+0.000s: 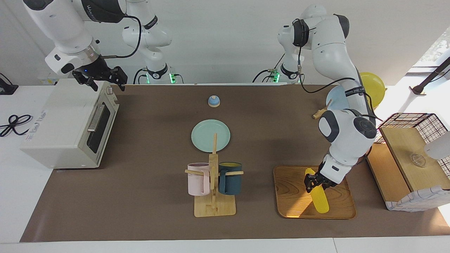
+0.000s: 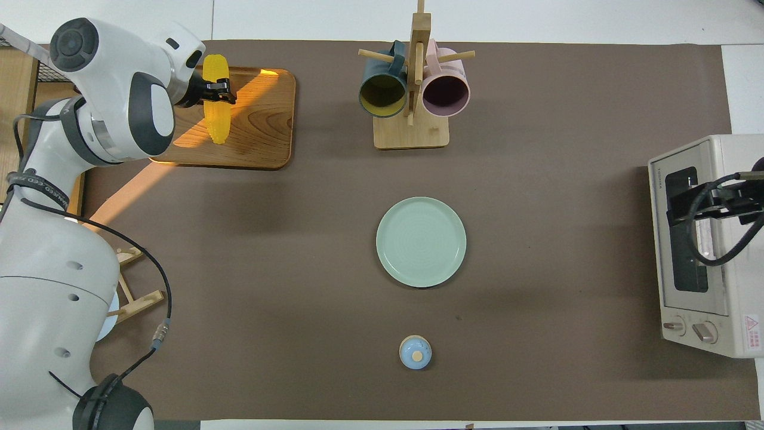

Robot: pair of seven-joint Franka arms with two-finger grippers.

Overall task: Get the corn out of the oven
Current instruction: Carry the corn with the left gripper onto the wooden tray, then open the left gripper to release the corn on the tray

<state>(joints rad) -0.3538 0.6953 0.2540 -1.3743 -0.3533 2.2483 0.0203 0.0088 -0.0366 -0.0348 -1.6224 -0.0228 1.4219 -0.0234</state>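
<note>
The corn [image 1: 319,199] [image 2: 215,113] is a bright yellow cob held slanted in my left gripper [image 1: 316,183] [image 2: 218,91], which is shut on its upper part. It hangs low over the wooden tray [image 1: 295,196] [image 2: 262,131]; I cannot tell whether its lower end touches the wood. The cream-white oven [image 1: 66,123] [image 2: 704,251] stands at the right arm's end of the table with its glass door closed. My right gripper [image 1: 101,78] [image 2: 692,200] hovers open and empty over the oven's top.
A green plate [image 1: 210,135] [image 2: 421,241] lies mid-table. A mug rack [image 1: 213,182] holds a pink and a dark blue mug. A small blue knobbed lid [image 1: 213,101] sits nearer to the robots. A plate rack [image 1: 372,88] and wire-and-wood basket [image 1: 407,154] stand at the left arm's end.
</note>
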